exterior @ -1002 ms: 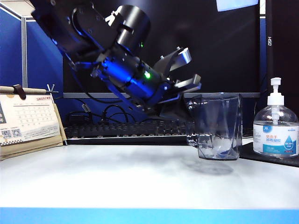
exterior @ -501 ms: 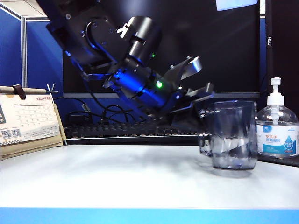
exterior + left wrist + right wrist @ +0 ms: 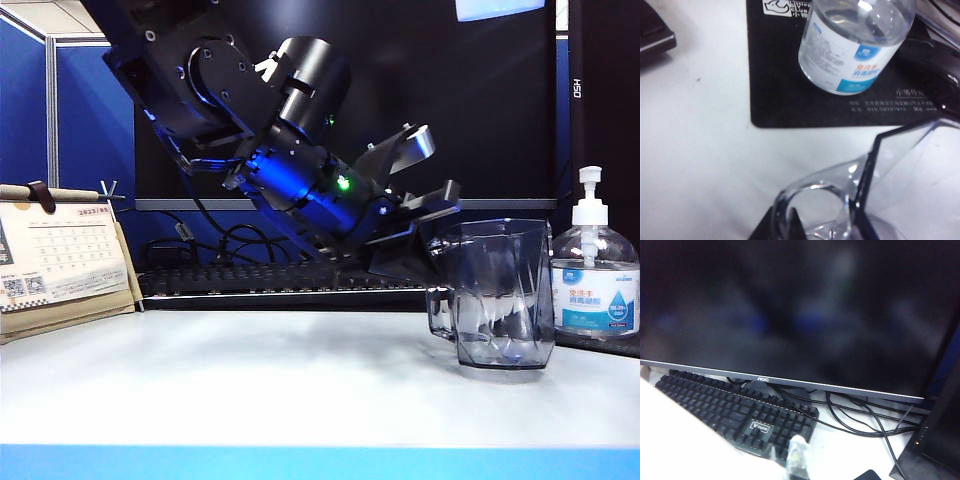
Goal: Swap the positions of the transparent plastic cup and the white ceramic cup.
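On the right of the table, the left gripper (image 3: 432,228) pinches the transparent plastic cup (image 3: 503,295); right gripper barely seen, pressed together. Monitor (image 3: 790,305) reads "AOC".

We see the left gripper (image 3: 425,245) only in part: its fingertips are hidden behind the rim of the transparent plastic cup (image 3: 503,295). In the left wrist view that cup is cut off by the picture's edge, as is the top of the sanitizer bottle (image 3: 855,42) beyond it. In the right wrist view the monitor (image 3: 790,310) is dark and blurred, and the right gripper shows only as a blur at the bottom edge there.
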